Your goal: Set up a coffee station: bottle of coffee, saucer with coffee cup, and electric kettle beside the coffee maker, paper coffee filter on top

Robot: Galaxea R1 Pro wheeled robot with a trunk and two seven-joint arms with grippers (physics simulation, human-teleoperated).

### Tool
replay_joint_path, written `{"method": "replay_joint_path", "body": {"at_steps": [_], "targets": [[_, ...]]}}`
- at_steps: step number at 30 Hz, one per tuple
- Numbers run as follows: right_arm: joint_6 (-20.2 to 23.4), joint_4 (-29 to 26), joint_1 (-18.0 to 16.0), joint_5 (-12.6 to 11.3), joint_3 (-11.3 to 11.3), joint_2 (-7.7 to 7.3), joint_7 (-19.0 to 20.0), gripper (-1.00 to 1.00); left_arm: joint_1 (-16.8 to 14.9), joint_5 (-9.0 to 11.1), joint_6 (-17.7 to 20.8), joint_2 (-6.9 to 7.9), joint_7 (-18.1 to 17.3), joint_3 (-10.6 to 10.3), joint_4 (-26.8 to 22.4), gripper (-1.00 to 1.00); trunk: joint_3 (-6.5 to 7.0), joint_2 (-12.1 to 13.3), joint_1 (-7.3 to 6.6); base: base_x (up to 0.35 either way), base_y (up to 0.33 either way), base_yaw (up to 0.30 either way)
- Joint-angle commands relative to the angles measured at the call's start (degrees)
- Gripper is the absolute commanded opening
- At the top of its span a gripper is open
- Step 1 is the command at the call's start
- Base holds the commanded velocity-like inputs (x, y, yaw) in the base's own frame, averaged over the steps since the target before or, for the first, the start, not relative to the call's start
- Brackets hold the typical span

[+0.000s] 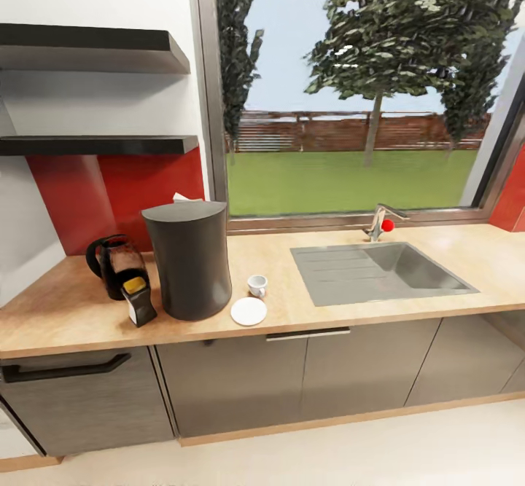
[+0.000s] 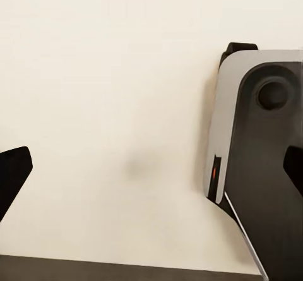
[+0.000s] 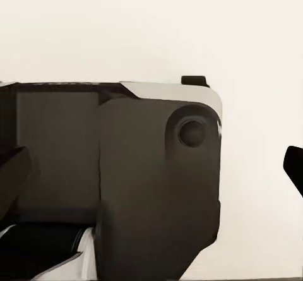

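Observation:
On the light wood kitchen countertop (image 1: 65, 318) stands a tall dark grey coffee maker (image 1: 188, 260), with a white paper coffee filter (image 1: 186, 197) peeking over its top rear edge. Left of it, close by, the bottle of coffee (image 1: 137, 300) leans, dark with a yellow cap. Behind the bottle is a glass jug with a black handle (image 1: 111, 264), possibly the electric kettle. To the coffee maker's right lies the white saucer (image 1: 249, 311); the coffee cup (image 1: 257, 285) stands on the counter just behind it, off the saucer. My left gripper (image 2: 151, 173) and right gripper (image 3: 151, 167) hang open and empty over pale floor.
Two dark kitchen shelves (image 1: 95, 143) sit on the white and red wall at upper left, both bare. A steel sink (image 1: 379, 271) with a faucet (image 1: 379, 222) is set into the counter at right, under a large window. Grey cabinet fronts (image 1: 292, 380) run below. My own base (image 3: 158, 186) shows beneath the grippers.

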Motion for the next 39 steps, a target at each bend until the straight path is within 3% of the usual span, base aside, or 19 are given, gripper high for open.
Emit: {"method": "replay_joint_path", "body": {"at_steps": [1,8,14,18,26,28,29,33,34,37,39], "targets": [[0.1,-1.3,0.0,-0.5,0.4,-0.04,0.1,1.00,0.0,-0.4,0.3,-0.01,-0.4,0.5,-0.1,1.00,-0.09,-0.1,0.03,0.000,0.000,0.000],[0.0,-7.5,0.0,-0.3,0.4,-0.22,0.0,1.00,0.0,-0.4,0.2,-0.08,-0.4,0.3,0.0,1.00,-0.09,-0.1,0.03,0.000,0.000,0.000],[-0.7,-16.9,-0.1,0.0,0.4,-2.25,-0.1,1.00,0.0,-0.4,0.2,-0.03,-0.4,0.4,1.6,1.00,-0.09,-0.1,0.03,0.000,0.000,0.000],[-3.3,-27.4,-0.1,0.0,0.3,-3.43,-0.1,1.00,0.0,-0.5,-0.4,-0.01,-0.4,0.4,2.9,1.00,-0.09,-0.1,0.03,0.000,0.000,0.000],[-4.4,-44.1,-0.1,0.1,0.0,-3.73,-0.2,1.00,1.0,-0.4,-5.2,-0.04,-0.4,0.3,3.5,1.00,-0.09,-0.1,0.03,0.000,0.000,0.000],[-4.4,-49.0,-0.2,0.1,-0.8,-3.75,-0.3,1.00,1.8,-0.4,-5.7,0.04,-0.4,0.4,3.5,1.00,-0.09,-0.1,0.03,0.000,0.000,0.000],[-4.4,-56.9,-0.3,0.1,-2.5,-3.75,-0.3,1.00,2.7,-0.4,-5.9,0.28,-0.4,0.5,3.5,1.00,-0.09,-0.1,0.03,0.000,0.000,0.000],[-4.3,-63.9,-0.5,0.1,-5.1,-3.69,-0.4,1.00,2.9,-0.4,-6.0,0.92,-0.4,0.5,3.4,1.00,-0.09,-0.1,0.03,0.000,0.000,0.000],[-4.3,-67.4,-1.0,0.1,-6.5,-3.67,-0.4,1.00,2.9,-0.4,-6.0,1.80,-0.4,0.5,3.4,1.00,-0.09,-0.1,0.03,0.000,0.000,0.000],[-4.2,-71.8,-1.8,0.2,-8.0,-3.67,-0.6,1.00,2.9,-0.3,-6.0,2.67,-0.3,0.5,3.4,1.00,-0.09,-0.1,0.03,0.000,0.000,0.000],[-4.1,-74.2,-3.3,0.4,-8.6,-3.61,-3.1,1.00,3.0,-0.3,-6.0,3.04,-0.1,0.6,3.5,1.00,-0.09,-0.1,0.03,0.000,0.000,0.000]]}}
